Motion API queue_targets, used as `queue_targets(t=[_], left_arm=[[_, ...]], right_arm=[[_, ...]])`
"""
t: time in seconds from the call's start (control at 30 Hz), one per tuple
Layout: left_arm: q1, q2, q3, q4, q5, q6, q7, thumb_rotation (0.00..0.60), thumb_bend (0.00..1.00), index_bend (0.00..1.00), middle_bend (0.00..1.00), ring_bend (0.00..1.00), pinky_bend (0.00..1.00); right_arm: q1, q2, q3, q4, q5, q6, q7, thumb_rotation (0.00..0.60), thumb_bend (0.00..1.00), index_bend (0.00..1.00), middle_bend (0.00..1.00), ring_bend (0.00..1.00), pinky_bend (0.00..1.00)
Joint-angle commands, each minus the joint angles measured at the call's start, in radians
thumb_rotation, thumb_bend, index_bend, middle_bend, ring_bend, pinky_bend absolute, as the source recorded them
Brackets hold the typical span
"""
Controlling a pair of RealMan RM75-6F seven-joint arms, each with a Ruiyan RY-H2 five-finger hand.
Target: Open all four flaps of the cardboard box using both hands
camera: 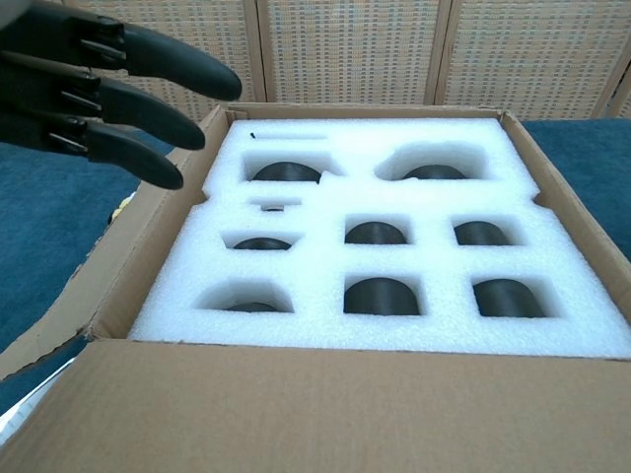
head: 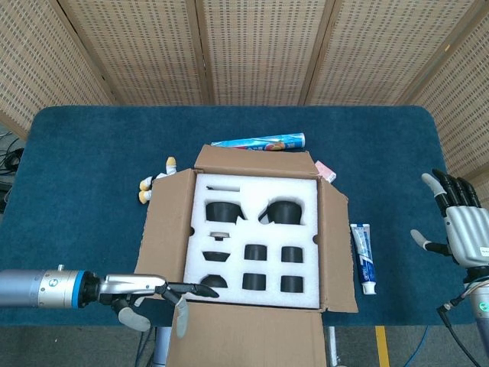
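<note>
The cardboard box [head: 164,222] stands mid-table with its four flaps folded outward. Its near flap [head: 244,336] hangs past the table's front edge, and in the chest view it fills the bottom as the same flap [camera: 315,409]. Inside lies a white foam insert [head: 256,241] with dark round parts in its pockets, also plain as foam [camera: 394,266] in the chest view. My left hand [head: 153,294] hovers at the box's near-left corner, fingers stretched out, holding nothing; its fingers [camera: 118,84] show top left in the chest view. My right hand [head: 457,229] is held up, spread and empty, far right of the box.
A toothpaste tube [head: 364,257] lies right of the box. A colourful tube [head: 260,142] lies behind it, with a pink packet [head: 325,170] at the back right corner. A small plush toy lies left of the box. Blue cloth [head: 84,176] covers the table.
</note>
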Motion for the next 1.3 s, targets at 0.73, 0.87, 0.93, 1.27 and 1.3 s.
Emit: queue_targets(t=[0.73,0.87,0.93,1.27,1.3], left_arm=[[0.347,0.044,-0.180,-0.164,-0.701,-0.227,1.155,0.114,0.05,0.28,0.00,0.00,0.00],[0.419,0.013,-0.211,-0.154,-0.804,-0.188,1.316,0.113,0.05,0.20,0.00,0.00,0.00],[0.456,-0.006,-0.227,-0.147,-0.850,-0.164,1.394,0.114,0.05,0.17,0.00,0.00,0.00],[0.637,-0.095,-0.283,-0.101,-0.993,-0.015,1.708,0.116,0.05,0.03,0.00,0.00,0.00],[0.651,-0.107,-0.290,-0.102,-0.999,0.002,1.730,0.116,0.05,0.03,0.00,0.00,0.00]], right_arm=[[0.007,-0.032,0.003,0.054,0.026,-0.018,0.019,0.600,0.26,0.07,0.03,0.00,0.00],[0.006,-0.039,0.001,0.068,0.030,-0.020,0.022,0.600,0.26,0.07,0.03,0.00,0.00],[0.005,-0.043,0.000,0.077,0.032,-0.019,0.017,0.600,0.26,0.07,0.03,0.00,0.00],[0.005,-0.081,-0.006,0.111,0.049,-0.010,-0.043,0.600,0.26,0.07,0.03,0.00,0.00],[0.004,-0.085,-0.007,0.113,0.050,-0.008,-0.049,0.600,0.26,0.07,0.03,0.00,0.00]])
